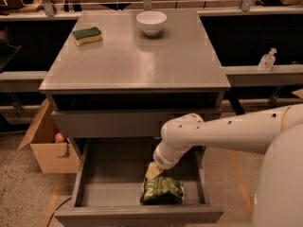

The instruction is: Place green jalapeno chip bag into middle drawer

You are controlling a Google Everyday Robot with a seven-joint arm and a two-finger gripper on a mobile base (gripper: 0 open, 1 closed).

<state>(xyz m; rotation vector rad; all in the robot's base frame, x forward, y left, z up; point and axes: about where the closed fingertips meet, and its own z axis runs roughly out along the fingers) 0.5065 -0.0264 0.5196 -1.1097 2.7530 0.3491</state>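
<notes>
The green jalapeno chip bag point(162, 191) lies flat on the grey floor of the pulled-out middle drawer point(109, 183), near its front right. My gripper point(152, 171) hangs inside the drawer just above the bag's back left edge, at the end of the white arm point(222, 131) that reaches in from the right. The gripper is open and holds nothing; the bag rests on the floor below it. Only one pale fingertip point(150, 170) shows clearly.
On the cabinet top point(137, 60) stand a white bowl point(151, 21) at the back and a green-topped yellow sponge point(87, 35) at the back left. A shut grey drawer front point(109, 123) is above the open drawer. A cardboard box point(47, 145) stands on the floor to the left.
</notes>
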